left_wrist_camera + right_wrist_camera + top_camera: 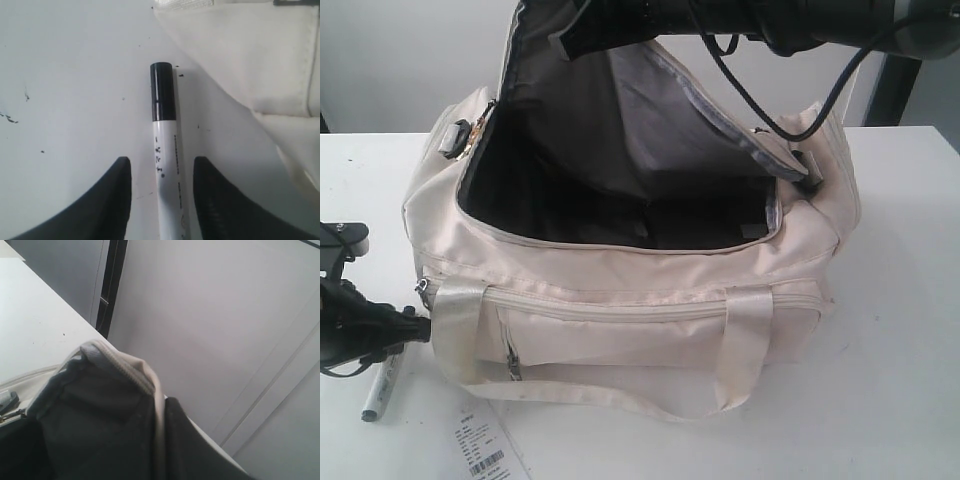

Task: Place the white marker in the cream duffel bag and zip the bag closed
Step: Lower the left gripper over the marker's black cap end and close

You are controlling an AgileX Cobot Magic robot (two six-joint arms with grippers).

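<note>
While right gripper (159, 450) pinches cream duffel bag (620, 300) flap up, left gripper (161, 172) gapes astride white marker (167, 145), not touching.

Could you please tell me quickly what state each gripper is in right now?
Left gripper: open, straddling the slim white marker with black cap.
Right gripper: shut on the raised flap of the soft cream fabric duffel bag.

Cream duffel bag (620, 310) open, flap raised; white marker (382, 388) flat on table (900, 350) by left end; barcode tag (485, 452) nearby
</note>
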